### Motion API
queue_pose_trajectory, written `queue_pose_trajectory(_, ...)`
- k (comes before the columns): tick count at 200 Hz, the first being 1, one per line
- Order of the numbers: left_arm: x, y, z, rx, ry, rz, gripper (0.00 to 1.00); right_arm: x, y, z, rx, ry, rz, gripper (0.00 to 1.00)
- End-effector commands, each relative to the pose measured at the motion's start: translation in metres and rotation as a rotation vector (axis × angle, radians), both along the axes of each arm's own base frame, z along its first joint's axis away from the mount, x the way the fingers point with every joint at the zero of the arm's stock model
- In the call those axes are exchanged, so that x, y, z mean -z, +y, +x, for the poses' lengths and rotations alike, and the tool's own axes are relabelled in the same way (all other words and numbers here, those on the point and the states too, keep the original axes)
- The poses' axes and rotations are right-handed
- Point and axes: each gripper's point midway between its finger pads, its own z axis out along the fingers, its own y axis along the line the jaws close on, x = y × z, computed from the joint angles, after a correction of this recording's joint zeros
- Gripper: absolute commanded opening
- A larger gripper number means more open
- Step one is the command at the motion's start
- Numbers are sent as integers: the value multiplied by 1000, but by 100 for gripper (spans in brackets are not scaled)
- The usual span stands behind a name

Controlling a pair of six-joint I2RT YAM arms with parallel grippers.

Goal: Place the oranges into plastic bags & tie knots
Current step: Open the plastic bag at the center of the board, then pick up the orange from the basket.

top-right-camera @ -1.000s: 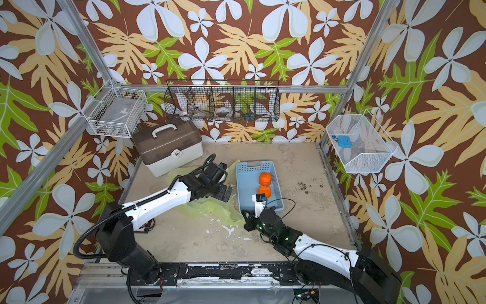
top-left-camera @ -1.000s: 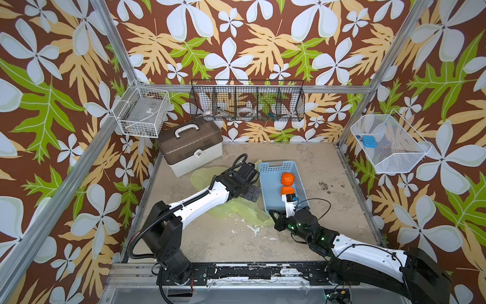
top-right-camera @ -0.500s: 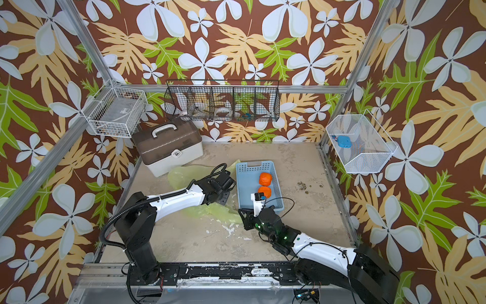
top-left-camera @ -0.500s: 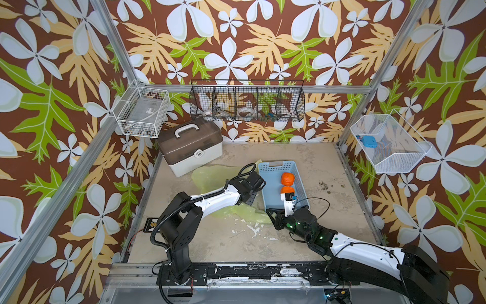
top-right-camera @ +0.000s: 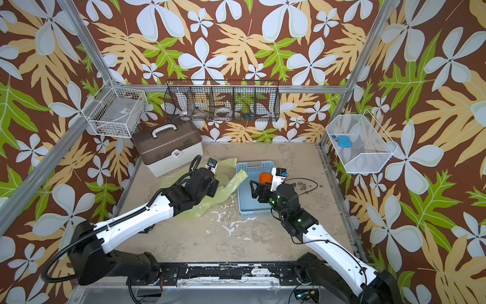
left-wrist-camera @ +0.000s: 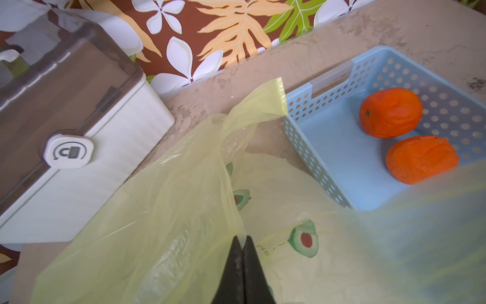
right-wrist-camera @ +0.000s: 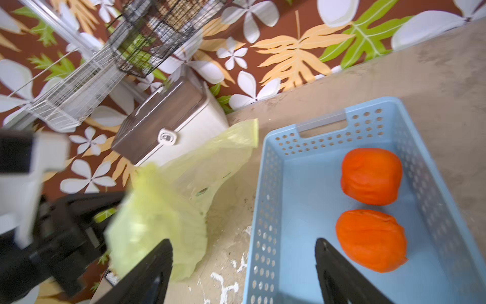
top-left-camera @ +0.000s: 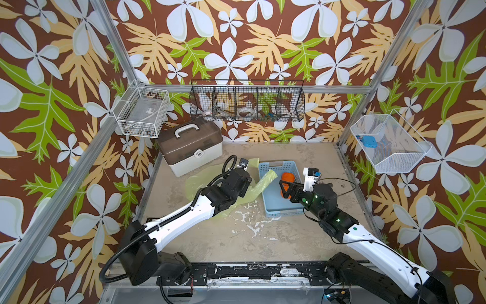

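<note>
Left wrist only: shows left pincer [left-wrist-camera: 243, 238] clenched on plastic bag [left-wrist-camera: 184, 197] | right wrist: shows right pincer [right-wrist-camera: 243, 240] released, both oranges [right-wrist-camera: 371, 183] in blue basket [right-wrist-camera: 271, 184]

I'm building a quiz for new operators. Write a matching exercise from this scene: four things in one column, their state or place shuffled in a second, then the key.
Things
1. oranges
2. plastic bag
3. left gripper
4. right gripper

State or place
A. open, holding nothing
B. lying in the blue basket
C. yellow-green, mostly on the table beside the basket
D. shut on thin plastic

Pairs: 1-B, 2-C, 3-D, 4-A
</note>
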Motion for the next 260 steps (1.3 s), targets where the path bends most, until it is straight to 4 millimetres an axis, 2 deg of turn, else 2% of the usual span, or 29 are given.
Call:
queue_pose_trajectory(1, -28, 3, -6, 65, -149, -26, 0, 26, -11, 7, 19, 136, -49, 84)
queue_pose_trajectory(27, -45, 16, -29, 122, -310, -126, 0, 61, -23, 23, 54, 272, -187, 83)
queue_pose_trajectory(58, -55, 20, -53, 207, -436, -230, 0, 103, -34, 35, 73, 398, -382, 83)
queue_pose_trajectory(93, -51, 18, -59, 242, -451, -238, 0, 142, -41, 44, 87, 472, -482, 83)
queue_pose_trajectory(126, -51, 13, -61, 270, -459, -251, 0, 166, -40, 48, 82, 515, -508, 82)
queue_pose_trajectory(138, -49, 12, -60, 275, -460, -252, 0, 174, -39, 51, 83, 521, -516, 78)
queue_pose_trajectory(150, -45, 11, -59, 274, -453, -241, 0, 179, -36, 55, 73, 531, -518, 67)
queue_pose_trajectory(159, -41, 10, -58, 274, -446, -233, 0, 180, -34, 56, 63, 532, -515, 54)
queue_pose_trajectory(171, -38, 10, -56, 266, -439, -225, 0, 176, -32, 57, 55, 518, -502, 42)
queue_pose_trajectory(180, -37, 9, -55, 266, -435, -224, 0, 169, -31, 57, 54, 500, -492, 37)
queue_pose_trajectory(201, -35, 7, -54, 269, -426, -228, 0, 145, -30, 54, 50, 447, -464, 37)
queue_pose_trajectory(217, -34, 6, -53, 268, -423, -226, 0, 119, -26, 48, 27, 392, -424, 36)
queue_pose_trajectory(233, -36, 4, -52, 272, -424, -223, 0, 90, -22, 34, -16, 323, -366, 36)
queue_pose_trajectory(260, -36, 2, -50, 277, -419, -222, 0, 36, -4, -5, -160, 195, -219, 38)
